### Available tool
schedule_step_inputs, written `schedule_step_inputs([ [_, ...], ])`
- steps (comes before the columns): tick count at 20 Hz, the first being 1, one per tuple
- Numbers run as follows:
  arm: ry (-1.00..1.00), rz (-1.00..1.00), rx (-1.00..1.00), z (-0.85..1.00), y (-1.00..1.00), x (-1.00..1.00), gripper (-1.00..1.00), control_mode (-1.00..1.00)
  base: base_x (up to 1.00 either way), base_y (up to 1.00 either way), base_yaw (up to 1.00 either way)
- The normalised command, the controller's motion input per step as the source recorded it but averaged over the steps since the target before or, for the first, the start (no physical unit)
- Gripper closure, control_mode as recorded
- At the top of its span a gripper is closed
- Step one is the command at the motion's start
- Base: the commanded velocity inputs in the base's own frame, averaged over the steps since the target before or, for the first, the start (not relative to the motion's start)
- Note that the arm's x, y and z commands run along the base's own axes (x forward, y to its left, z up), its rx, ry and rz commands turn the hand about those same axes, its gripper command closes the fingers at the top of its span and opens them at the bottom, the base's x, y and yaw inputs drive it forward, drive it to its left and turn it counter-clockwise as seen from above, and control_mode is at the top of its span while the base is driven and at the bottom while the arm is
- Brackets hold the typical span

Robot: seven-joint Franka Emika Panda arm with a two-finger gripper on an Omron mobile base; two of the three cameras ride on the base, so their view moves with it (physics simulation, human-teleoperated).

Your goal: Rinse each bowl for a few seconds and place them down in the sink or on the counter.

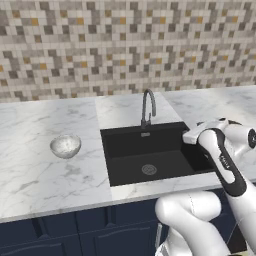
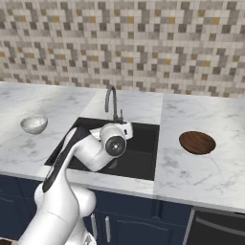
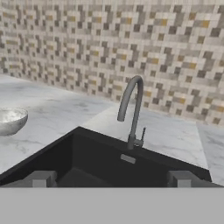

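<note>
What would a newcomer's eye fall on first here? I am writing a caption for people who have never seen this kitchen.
Most likely the black sink sunk in the white marble counter, with its curved grey faucet at the back edge. Next, the white arm folded over the basin, its pincer open and facing the faucet. Then the two bowls on the counter: a speckled pale bowl left of the sink, a dark brown bowl right of it.

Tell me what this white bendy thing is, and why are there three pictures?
It is a robot arm in a pretend kitchen. Two pictures come from cameras behind it, one on each side. The third comes from a camera on its hand, looking at the tap over the black sink. Its two fingers are spread open and hold nothing. A pale bowl sits on the counter left of the sink, and a brown bowl sits on the right.
</note>
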Motion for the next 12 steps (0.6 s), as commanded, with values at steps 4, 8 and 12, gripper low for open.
schedule_step_inputs([
  [4,-0.02,0.08,0.03,-0.03,-0.01,0.31,-1.0,-1.0,0.0,0.0,0.0],
  [8,-0.05,0.09,0.04,-0.09,0.01,0.28,-1.0,-1.0,0.0,0.0,0.0],
  [12,-0.1,0.11,0.05,-0.13,0.02,0.24,-1.0,-1.0,0.0,0.0,0.0],
])
